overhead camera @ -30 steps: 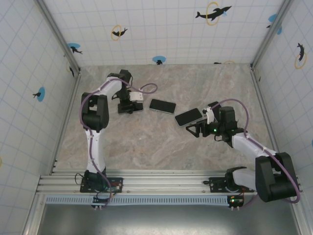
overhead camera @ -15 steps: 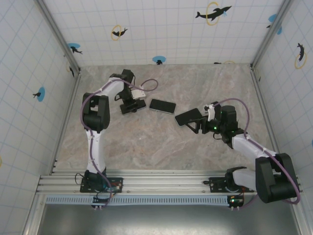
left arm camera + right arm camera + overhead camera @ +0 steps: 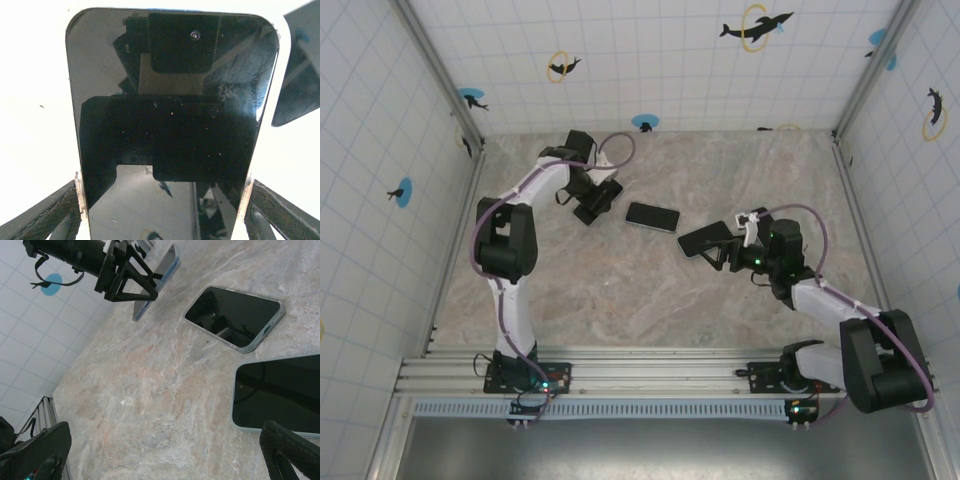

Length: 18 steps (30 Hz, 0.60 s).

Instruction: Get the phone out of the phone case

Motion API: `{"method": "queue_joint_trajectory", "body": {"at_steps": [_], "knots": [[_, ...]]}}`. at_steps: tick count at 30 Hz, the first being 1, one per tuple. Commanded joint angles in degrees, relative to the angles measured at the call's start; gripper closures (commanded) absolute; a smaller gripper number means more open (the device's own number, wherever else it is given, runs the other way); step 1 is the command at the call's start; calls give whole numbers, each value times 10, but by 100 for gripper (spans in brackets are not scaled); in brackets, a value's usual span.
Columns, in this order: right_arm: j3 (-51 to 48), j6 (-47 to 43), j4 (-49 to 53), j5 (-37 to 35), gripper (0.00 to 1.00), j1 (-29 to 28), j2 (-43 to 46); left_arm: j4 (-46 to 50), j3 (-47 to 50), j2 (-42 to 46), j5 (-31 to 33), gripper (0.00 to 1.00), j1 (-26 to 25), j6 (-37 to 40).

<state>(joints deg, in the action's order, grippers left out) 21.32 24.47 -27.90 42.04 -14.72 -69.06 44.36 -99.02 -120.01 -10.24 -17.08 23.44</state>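
Note:
My left gripper [image 3: 592, 203] is shut on a black-screened phone [image 3: 170, 115] with a light rim. It holds the phone by its long edges, tilted up off the table; the same phone [image 3: 156, 282] has a bluish edge in the right wrist view. I cannot tell whether that rim is the phone case. A second phone [image 3: 652, 216] in a clear grey case [image 3: 235, 315] lies flat mid-table. A third phone [image 3: 705, 238] with a pale edge [image 3: 280, 390] lies just beyond one finger of my right gripper [image 3: 722, 257], which is open with bare table between its fingers [image 3: 285, 450].
The marble table [image 3: 640, 300] is walled by white tiled panels [image 3: 380, 150] on the left, back and right. A metal rail [image 3: 660, 375] with both arm bases runs along the near edge. Free room lies in front of the phones.
My left gripper has swung toward the back of the table and turned, carrying its phone along. My right gripper has edged closer to the nearest flat phone. Both flat phones stayed put.

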Motion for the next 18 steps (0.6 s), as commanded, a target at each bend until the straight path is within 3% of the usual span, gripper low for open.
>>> {"method": "queue_joint_trajectory", "body": {"at_steps": [1,7,12,18], "knots": [[-8,39,-72,-7,1,-11,-11,-66,11,55,-45,53,-11,-149],[5,84,-144,-34,1,-27,-32,-201,82,118,-86,55,-34,-309],[22,124,-192,-60,2,-39,-66,-247,96,143,-93,56,-63,-402],[66,128,-203,-75,10,-62,-115,-282,124,171,-85,56,-106,-456]]}}
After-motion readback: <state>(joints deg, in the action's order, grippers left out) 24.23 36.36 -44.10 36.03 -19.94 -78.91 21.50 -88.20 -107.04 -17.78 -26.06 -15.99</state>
